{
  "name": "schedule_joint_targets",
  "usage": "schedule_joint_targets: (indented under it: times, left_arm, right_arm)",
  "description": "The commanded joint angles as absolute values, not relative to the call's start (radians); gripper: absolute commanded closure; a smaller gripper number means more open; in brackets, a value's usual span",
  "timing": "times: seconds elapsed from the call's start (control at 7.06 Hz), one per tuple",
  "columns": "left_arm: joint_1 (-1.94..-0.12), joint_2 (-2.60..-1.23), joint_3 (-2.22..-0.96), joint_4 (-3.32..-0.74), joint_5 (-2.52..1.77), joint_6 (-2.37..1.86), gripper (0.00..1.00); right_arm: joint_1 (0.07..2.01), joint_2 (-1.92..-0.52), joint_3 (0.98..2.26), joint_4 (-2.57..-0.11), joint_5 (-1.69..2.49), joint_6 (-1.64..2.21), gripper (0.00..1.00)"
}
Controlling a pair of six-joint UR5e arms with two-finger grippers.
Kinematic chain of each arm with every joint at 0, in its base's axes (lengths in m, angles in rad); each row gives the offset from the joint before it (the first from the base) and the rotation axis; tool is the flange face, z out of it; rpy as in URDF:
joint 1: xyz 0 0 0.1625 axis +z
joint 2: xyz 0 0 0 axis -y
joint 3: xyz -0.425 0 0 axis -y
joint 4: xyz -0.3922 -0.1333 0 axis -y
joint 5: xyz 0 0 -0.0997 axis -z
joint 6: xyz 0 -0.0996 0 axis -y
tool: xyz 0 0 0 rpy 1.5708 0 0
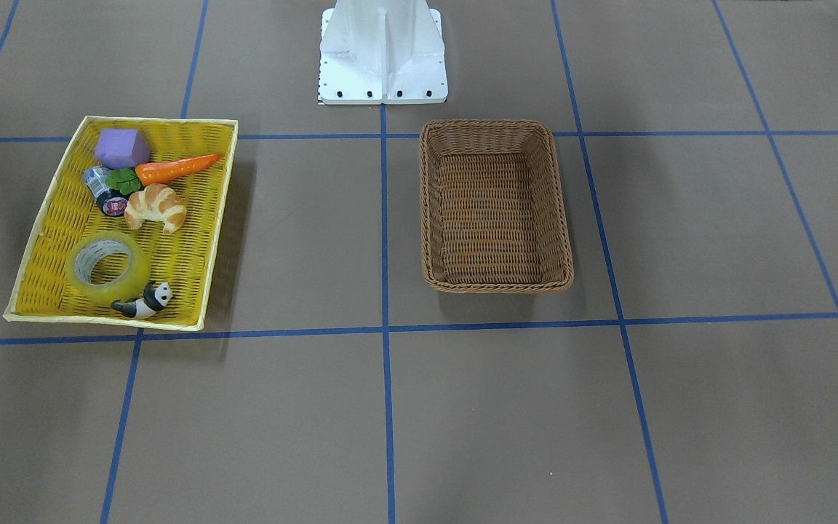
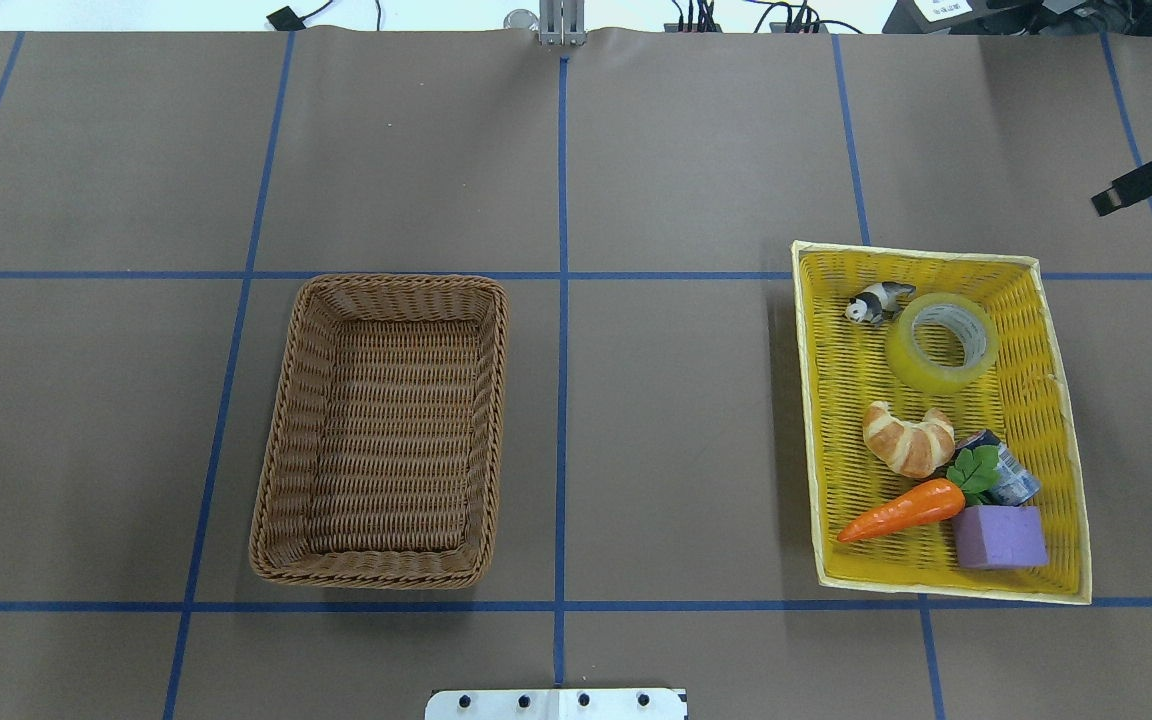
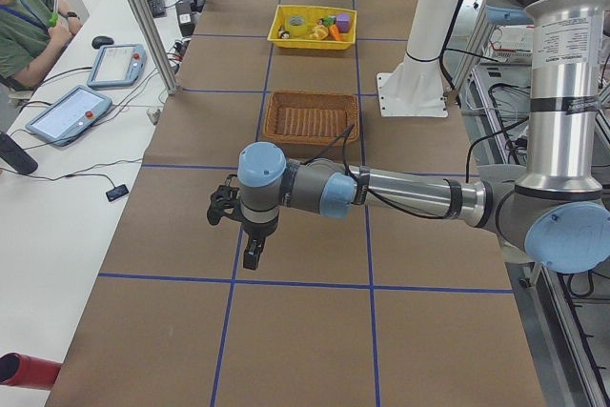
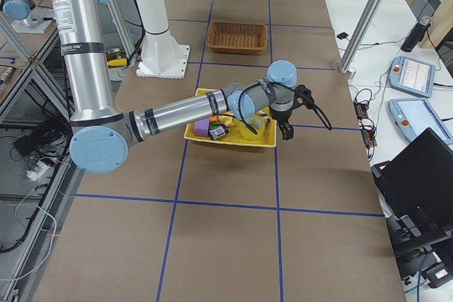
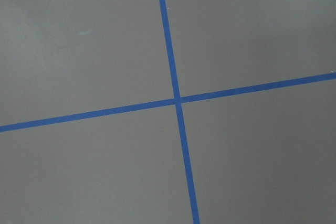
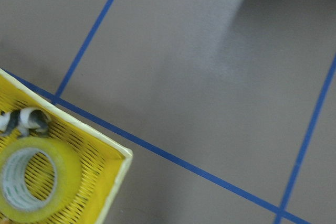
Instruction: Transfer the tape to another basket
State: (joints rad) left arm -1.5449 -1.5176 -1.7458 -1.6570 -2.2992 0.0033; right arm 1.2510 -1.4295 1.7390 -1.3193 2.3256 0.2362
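Tape (image 2: 942,343) flat, hole up, at tray's (image 2: 841,370) far end. Right gripper (image 4: 287,131) hovers just past that corner; left gripper (image 3: 250,253) well apart. Fingers on both: cannot tell.

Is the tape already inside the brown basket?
No, the tape lies in the yellow tray, next to the panda.

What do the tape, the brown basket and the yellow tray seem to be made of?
The tape looks like glossy, translucent yellowish plastic film wound on a pale core, perhaps cardboard. The basket seems woven wicker or rattan, brown and matte, with a braided rim; an imitation is possible. The yellow tray seems woven too, perhaps plastic strips, given its even bright colour.
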Motion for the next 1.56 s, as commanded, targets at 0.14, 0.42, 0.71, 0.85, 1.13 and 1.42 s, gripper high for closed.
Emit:
schedule_joint_targets:
  times: [0.14,0.42,0.71,0.85,1.13,1.42]
  left_arm:
    - [-1.543,-1.517,-1.73,-1.657,-2.303,0.005,0.02]
    - [-1.543,-1.517,-1.724,-1.658,-2.303,0.005,0.02]
    - [-1.543,-1.519,-1.723,-1.66,-2.303,0.006,0.02]
    - [-1.543,-1.519,-1.723,-1.66,-2.303,0.009,0.02]
    - [-1.543,-1.519,-1.724,-1.66,-2.303,0.008,0.02]
    - [-1.543,-1.519,-1.724,-1.66,-2.303,0.012,0.02]
  right_arm:
    - [1.102,-1.422,1.695,-1.282,2.256,0.339,0.0]
    - [1.036,-1.419,1.654,-1.282,2.252,0.339,0.0]
    - [0.997,-1.391,1.609,-1.284,2.25,0.337,0.0]
    - [0.983,-1.39,1.597,-1.285,2.249,0.337,0.0]
    - [0.976,-1.388,1.583,-1.295,2.25,0.337,0.16]
    - [0.976,-1.39,1.592,-1.292,2.247,0.336,1.0]
